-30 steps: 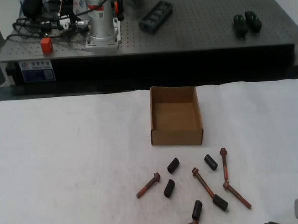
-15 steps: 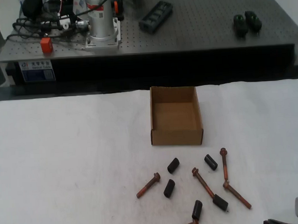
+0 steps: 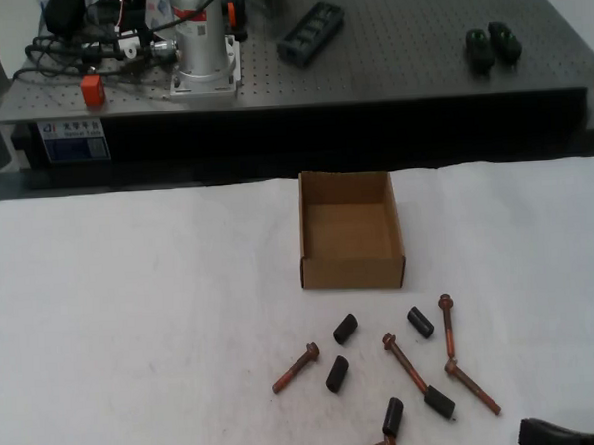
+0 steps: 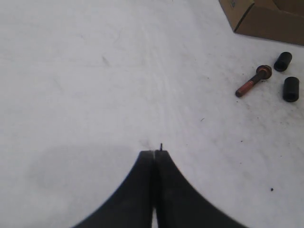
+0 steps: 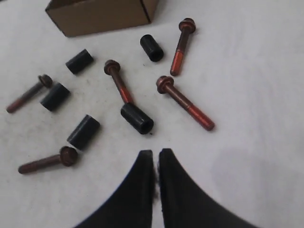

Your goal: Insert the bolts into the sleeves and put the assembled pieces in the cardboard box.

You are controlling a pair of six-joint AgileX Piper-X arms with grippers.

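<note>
White cloth (image 3: 133, 321), cardboard box (image 3: 351, 271), loose bolts (image 5: 186, 104), sleeves (image 5: 137, 118), right pincer (image 5: 156, 153) seemingly closed.

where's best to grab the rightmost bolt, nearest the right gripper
Probably mid-shank on the bolt, from straight above, fingers across its length: it lies flat with bare cloth on both sides there, and the tip stays free for inserting. The right gripper is shut, so open it first.
</note>
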